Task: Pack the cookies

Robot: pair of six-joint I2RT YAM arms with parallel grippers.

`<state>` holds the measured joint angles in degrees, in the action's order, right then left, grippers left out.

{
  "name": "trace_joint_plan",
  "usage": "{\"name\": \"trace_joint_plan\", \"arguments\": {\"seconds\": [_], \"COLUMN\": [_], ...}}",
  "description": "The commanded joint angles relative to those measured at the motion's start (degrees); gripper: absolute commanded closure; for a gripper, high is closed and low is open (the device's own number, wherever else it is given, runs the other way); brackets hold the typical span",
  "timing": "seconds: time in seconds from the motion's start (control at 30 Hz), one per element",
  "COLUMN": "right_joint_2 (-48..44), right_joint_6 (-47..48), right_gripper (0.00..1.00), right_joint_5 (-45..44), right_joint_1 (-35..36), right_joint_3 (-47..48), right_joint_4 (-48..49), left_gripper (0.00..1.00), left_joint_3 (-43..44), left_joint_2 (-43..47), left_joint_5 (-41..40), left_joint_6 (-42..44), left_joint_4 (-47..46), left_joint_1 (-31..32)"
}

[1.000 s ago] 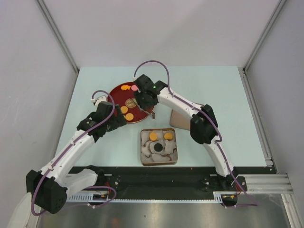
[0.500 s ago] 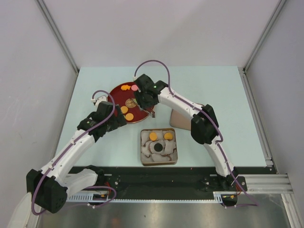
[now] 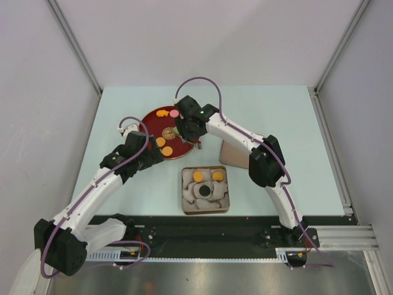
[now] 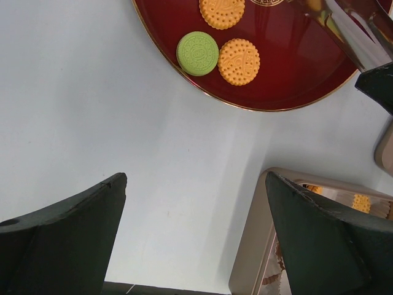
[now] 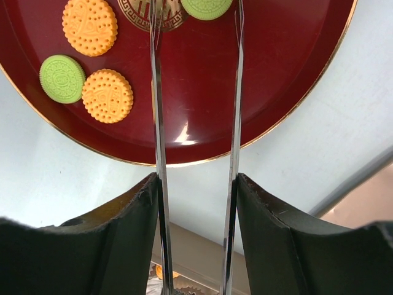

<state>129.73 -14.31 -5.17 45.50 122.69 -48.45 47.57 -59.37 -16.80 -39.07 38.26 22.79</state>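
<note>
Here, right pincer (image 5: 196,184) clamping tongs (image 5: 155,92) over cookies (image 5: 89,26) on red plate (image 5: 276,80), left pincer (image 4: 195,184) spread wide.

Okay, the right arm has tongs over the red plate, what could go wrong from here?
1. The tongs in the right gripper are thin and shiny, and the green cookie between their blades is flat, so it may slip or flip out.
2. The left gripper hangs open beside the tin and the red plate; carrying a cookie to the tin could brush it.
</note>
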Motion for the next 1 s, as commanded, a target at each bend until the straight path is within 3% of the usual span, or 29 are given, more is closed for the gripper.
{"name": "trace_joint_plan", "arguments": {"seconds": [0.0, 0.67, 0.97], "right_joint_2": [-4.2, 1.1, -2.3], "right_joint_6": [0.2, 1.2, 0.9], "right_gripper": [0.44, 0.49, 0.64], "right_joint_5": [-1.1, 1.8, -0.1], "right_joint_1": [-0.7, 0.3, 0.4], "right_joint_3": [-0.3, 2.5, 1.1], "right_joint_4": [1.5, -0.8, -0.9], "left_gripper": [0.00, 0.00, 0.00], "left_joint_3": [-0.1, -0.4, -0.6], "left_joint_2": [0.0, 0.0, 0.4], "left_joint_5": [-0.2, 0.1, 0.1], "left_joint_6": [-0.3, -0.1, -0.1], "left_joint_4": [-1.3, -1.2, -1.2], "left_joint_1": [-0.4, -0.4, -0.4]}}
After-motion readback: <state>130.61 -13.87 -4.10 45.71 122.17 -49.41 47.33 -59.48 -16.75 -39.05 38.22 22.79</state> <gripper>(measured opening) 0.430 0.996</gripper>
